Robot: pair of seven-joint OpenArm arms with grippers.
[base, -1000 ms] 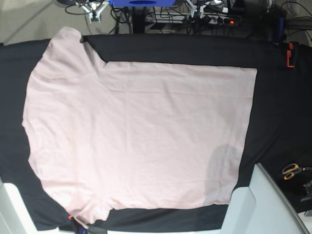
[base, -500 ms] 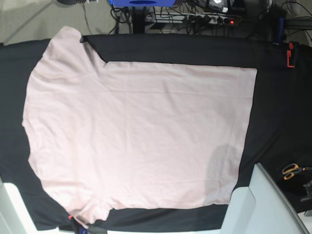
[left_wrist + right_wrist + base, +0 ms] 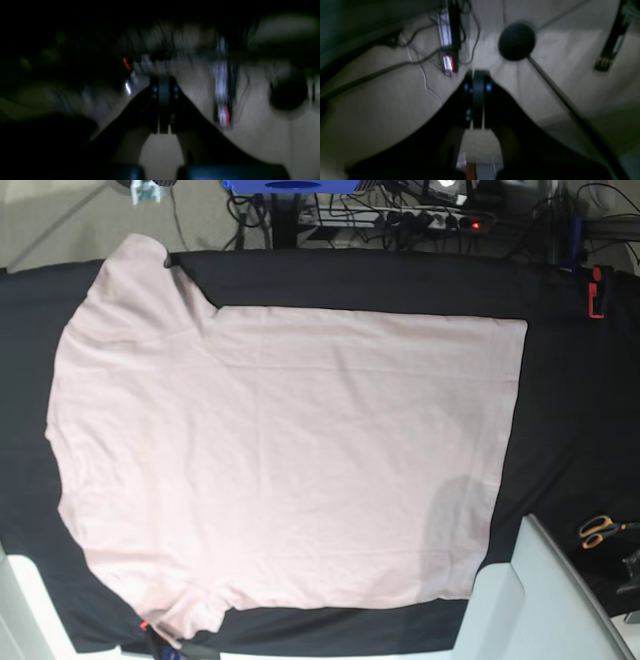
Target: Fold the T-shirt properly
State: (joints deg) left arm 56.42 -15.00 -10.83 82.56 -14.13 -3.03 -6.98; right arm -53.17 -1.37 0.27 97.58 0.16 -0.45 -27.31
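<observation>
T-shirt: lower sleeve tip just above the bottom edge of the base view.
Scissors: small, blades lost against the dark cloth right of the T-shirt.
Left wrist view: dim, smeared; floor clutter unreadable.
Right wrist view: blurred; cables soft.

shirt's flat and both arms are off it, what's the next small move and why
Probably bring the right gripper over the table to the sleeve at the far edge. The T-shirt lies spread flat and unfolded, and both wrist views show shut grippers facing the floor, away from the cloth.
</observation>
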